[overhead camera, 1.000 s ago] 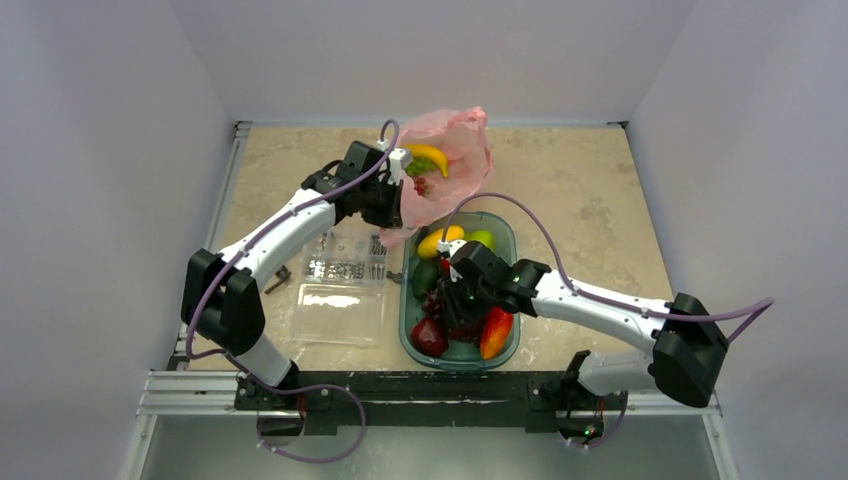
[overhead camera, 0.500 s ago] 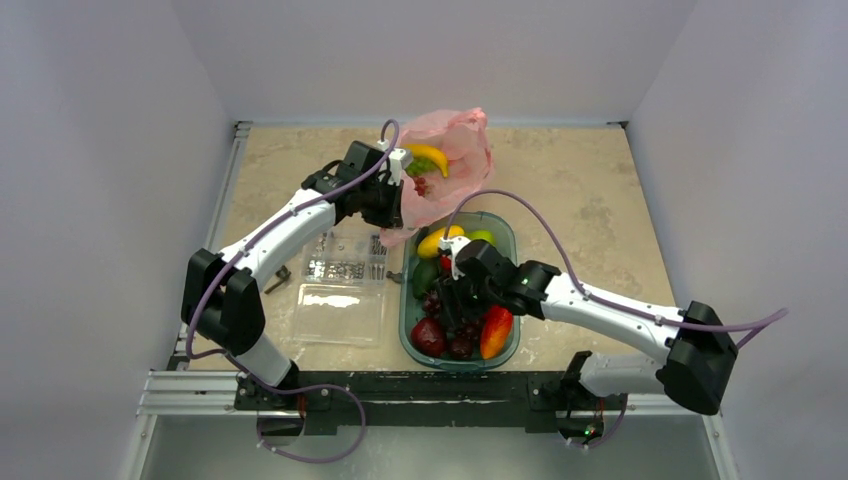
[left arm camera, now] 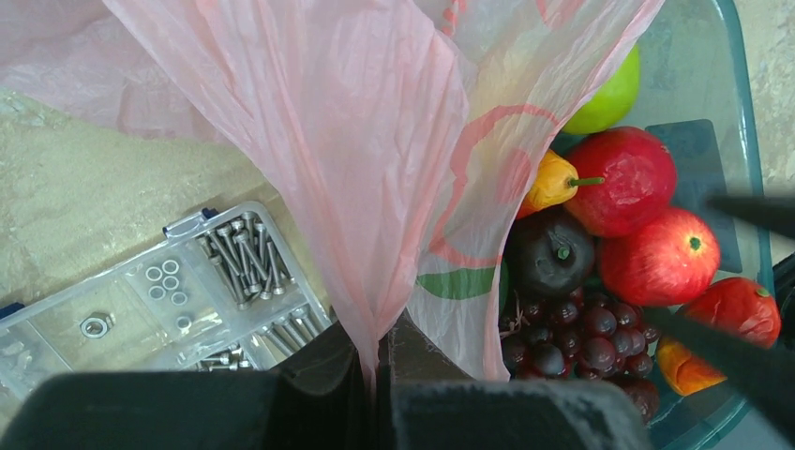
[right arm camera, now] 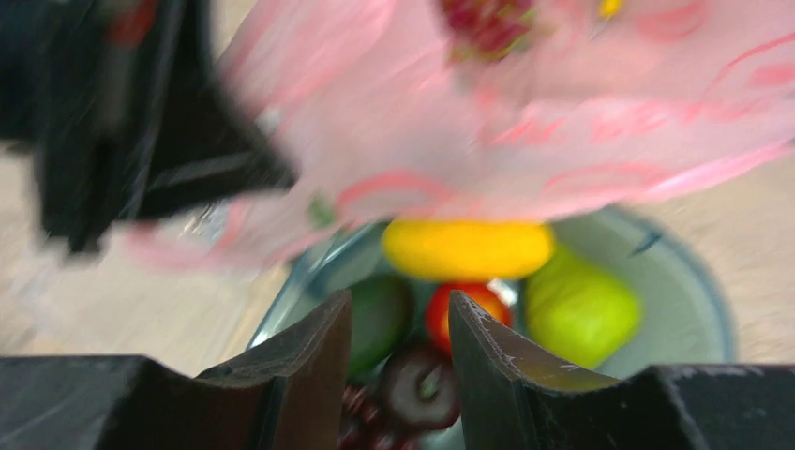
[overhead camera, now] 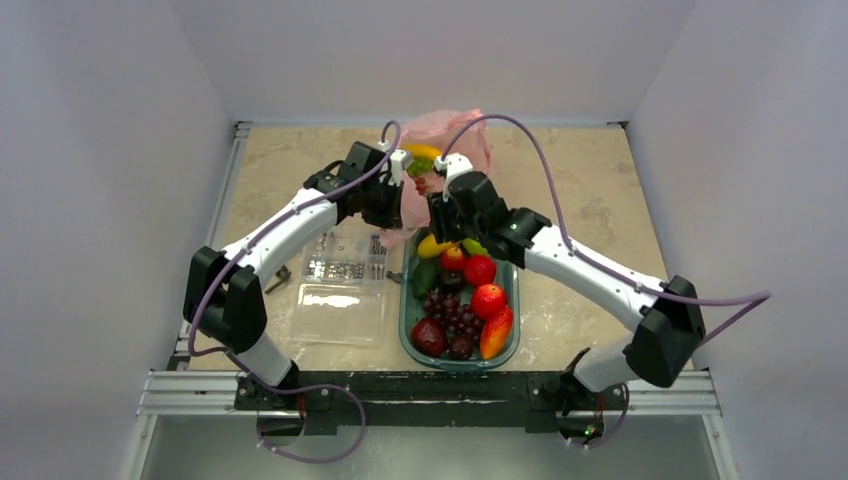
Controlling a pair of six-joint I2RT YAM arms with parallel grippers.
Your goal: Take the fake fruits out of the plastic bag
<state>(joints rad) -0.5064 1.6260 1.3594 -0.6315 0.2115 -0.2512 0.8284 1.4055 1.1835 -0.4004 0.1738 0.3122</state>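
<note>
The pink plastic bag point(overhead camera: 462, 135) hangs at the back of the table, and my left gripper point(overhead camera: 393, 205) is shut on a bunched fold of it point(left arm camera: 375, 281). Through its film show a yellow banana point(overhead camera: 426, 152) and something green and red below that. My right gripper point(overhead camera: 438, 222) hovers open between the bag and the tray's far end, nothing between its fingers point(right arm camera: 319, 347). The right wrist view is blurred, with the bag point(right arm camera: 525, 122) just above the jaws. In the green tray point(overhead camera: 405, 310) lie red apples point(left arm camera: 628, 178), a dark plum point(left arm camera: 548, 253), a mango point(left arm camera: 741, 314) and dark grapes point(left arm camera: 581, 328).
A stubby yellow fruit point(right arm camera: 467, 248) and a green apple point(right arm camera: 577, 309) lie at the tray's far end. A clear compartment box of screws and washers point(left arm camera: 159, 291) sits left of the tray, its open lid point(overhead camera: 338, 312) nearer the front edge.
My right arm has swung from low over the tray's middle up to its far end beside the bag. Apples and grapes it covered now show. The left gripper and bag have not moved.
</note>
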